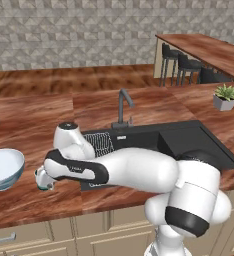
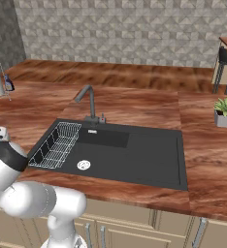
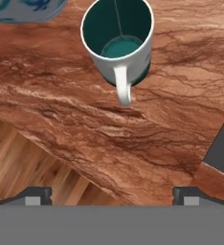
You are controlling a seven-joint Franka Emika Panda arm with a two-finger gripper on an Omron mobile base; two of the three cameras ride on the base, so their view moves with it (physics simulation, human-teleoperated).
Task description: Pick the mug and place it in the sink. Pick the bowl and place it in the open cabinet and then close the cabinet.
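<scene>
mug [image 3: 117, 43]: light, rigid, glazed, likely slippery | hold: across rim wall, beside handle | gripper [image 3: 112, 195]: fingers wide apart, empty

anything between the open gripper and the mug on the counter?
Nothing visible. In the hand view the white mug with teal interior stands upright, bare reddish wood counter between it and the open gripper. Patterned bowl sits off to one side.

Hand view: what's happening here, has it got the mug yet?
Not yet. The pincer is open and empty, poised over the mug, which stands upright on the wooden counter with its handle turned toward the fingertips. The bowl sits on the counter just beside the mug, untouched. The sink to the arm's right holds a wire rack and no mug.
</scene>
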